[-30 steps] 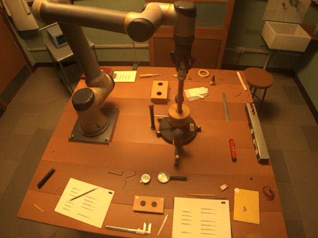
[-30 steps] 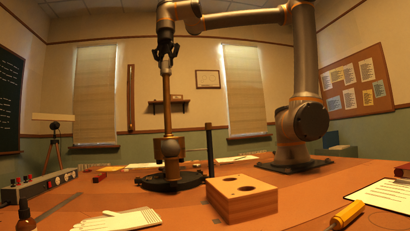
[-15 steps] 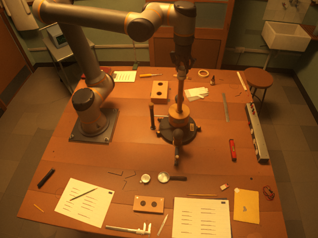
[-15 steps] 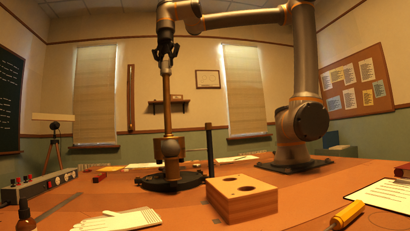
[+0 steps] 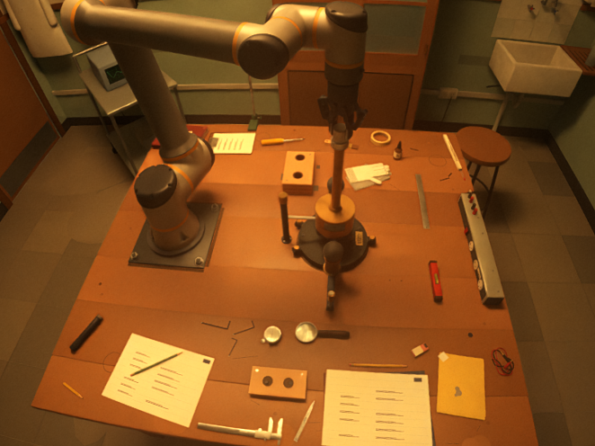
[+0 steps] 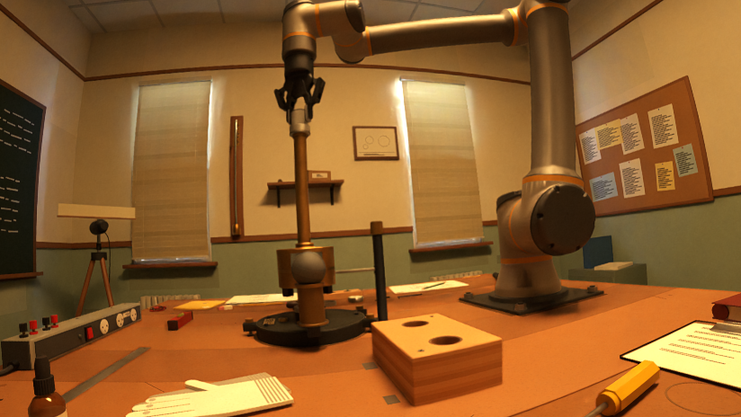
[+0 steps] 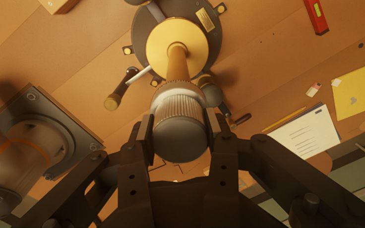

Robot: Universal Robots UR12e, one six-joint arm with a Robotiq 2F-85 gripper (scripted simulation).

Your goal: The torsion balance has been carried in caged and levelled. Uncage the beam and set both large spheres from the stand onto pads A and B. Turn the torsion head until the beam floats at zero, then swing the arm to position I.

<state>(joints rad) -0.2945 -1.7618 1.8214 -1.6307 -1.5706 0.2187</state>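
The torsion balance [image 5: 334,226] stands mid-table on a dark round base, with a brass drum and a tall brass column. At the column's top sits the knurled grey torsion head [image 7: 179,113] [image 6: 299,123] [image 5: 339,134]. My gripper [image 7: 179,129] [image 6: 299,111] [image 5: 340,126] points straight down over it, and its two fingers clamp the head's sides. One large grey sphere [image 5: 333,251] [image 7: 212,94] sits on a pad at the near side of the base. The other sphere [image 6: 308,267] sits on the far side. The wooden sphere stand [image 5: 298,171] [image 6: 436,356] shows two empty holes.
A second wooden block [image 5: 278,382] with two holes lies near the front edge. A dark post [image 5: 284,217] stands left of the balance. A red level [image 5: 435,280], a steel ruler [image 5: 422,200] and a power strip [image 5: 480,246] lie to the right. The arm's base [image 5: 173,230] is on the left.
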